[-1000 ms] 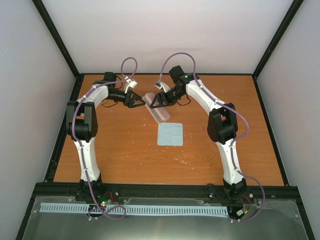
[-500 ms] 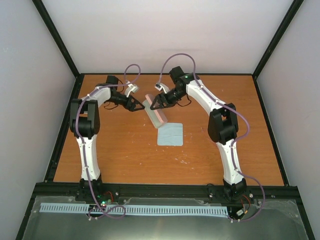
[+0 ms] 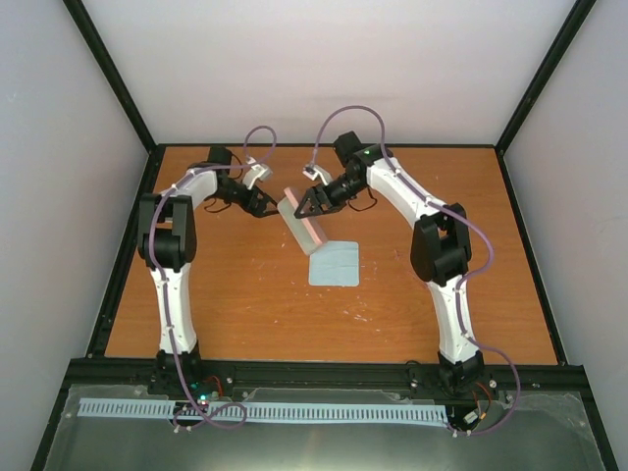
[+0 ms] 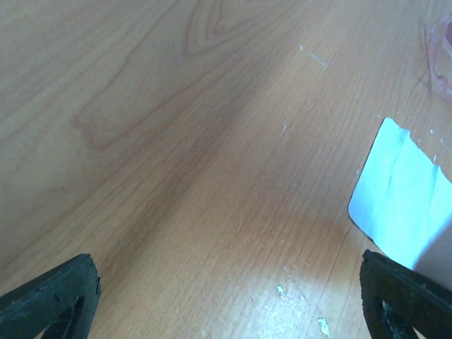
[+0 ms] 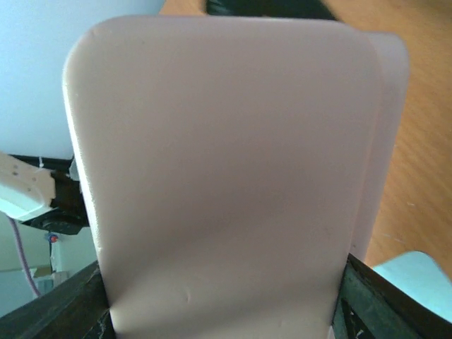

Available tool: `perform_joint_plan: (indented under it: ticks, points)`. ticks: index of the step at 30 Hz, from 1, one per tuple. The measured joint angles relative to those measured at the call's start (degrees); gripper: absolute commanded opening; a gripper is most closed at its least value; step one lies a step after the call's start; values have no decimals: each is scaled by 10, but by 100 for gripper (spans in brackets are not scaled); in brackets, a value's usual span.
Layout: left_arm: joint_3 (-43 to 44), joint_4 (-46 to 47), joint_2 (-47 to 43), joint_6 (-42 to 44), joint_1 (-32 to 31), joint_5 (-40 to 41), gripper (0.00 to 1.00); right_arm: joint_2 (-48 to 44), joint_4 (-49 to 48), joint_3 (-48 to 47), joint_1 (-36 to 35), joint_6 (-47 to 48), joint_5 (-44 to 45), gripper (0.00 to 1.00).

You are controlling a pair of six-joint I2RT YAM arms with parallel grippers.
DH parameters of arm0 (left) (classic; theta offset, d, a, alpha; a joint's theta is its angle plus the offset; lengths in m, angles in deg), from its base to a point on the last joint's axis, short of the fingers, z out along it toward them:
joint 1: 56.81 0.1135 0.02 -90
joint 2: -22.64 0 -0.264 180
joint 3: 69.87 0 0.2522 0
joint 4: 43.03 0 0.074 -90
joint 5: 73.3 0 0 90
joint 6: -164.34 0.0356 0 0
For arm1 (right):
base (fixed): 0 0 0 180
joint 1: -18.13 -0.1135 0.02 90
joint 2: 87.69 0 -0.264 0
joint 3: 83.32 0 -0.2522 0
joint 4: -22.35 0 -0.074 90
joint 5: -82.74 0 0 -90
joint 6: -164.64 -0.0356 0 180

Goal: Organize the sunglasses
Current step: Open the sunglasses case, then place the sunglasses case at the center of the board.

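Note:
The sunglasses [image 4: 439,51] show only as a faint pinkish-red frame at the top right edge of the left wrist view, beyond the light blue cloth [image 4: 399,201]. I cannot make them out in the top view. My right gripper [image 3: 305,204] is shut on the pink oblong case [image 3: 306,226] and holds it tilted up off the table. The case [image 5: 226,176] fills the right wrist view between the fingers [image 5: 385,296]. My left gripper [image 3: 264,205] is open and empty just left of the case, over bare wood [image 4: 226,311].
The light blue square cloth [image 3: 334,263] lies flat on the wooden table [image 3: 216,294] just in front of the case. Black frame rails [image 3: 128,255] and white walls close in the table on three sides.
My right gripper has tipped the pink case up more steeply. My left arm has moved down a little, beside the case.

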Motion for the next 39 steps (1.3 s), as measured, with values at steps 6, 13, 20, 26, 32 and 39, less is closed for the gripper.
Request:
perform_joint_plan:
  ticks: [6, 13, 20, 26, 32, 39]
  points:
    - [0, 3, -31, -3, 9, -10, 65, 56, -2, -10, 59, 2, 1, 9]
    - [39, -5, -18, 6, 4, 2, 67, 119, 13, -59, 113, 0, 2, 9]
    - [73, -7, 2, 14, -34, 26, 65, 120, 9, -72, 100, 7, -79, 11]
    - [82, 0, 4, 10, -54, 34, 66, 120, 20, -73, 82, 27, -137, 11]
    - [83, 6, 4, 7, -53, 37, 48, 120, 34, -73, 67, 47, -156, 12]
    - [83, 0, 4, 11, -54, 25, 41, 120, 32, -73, 66, 50, -153, 12]
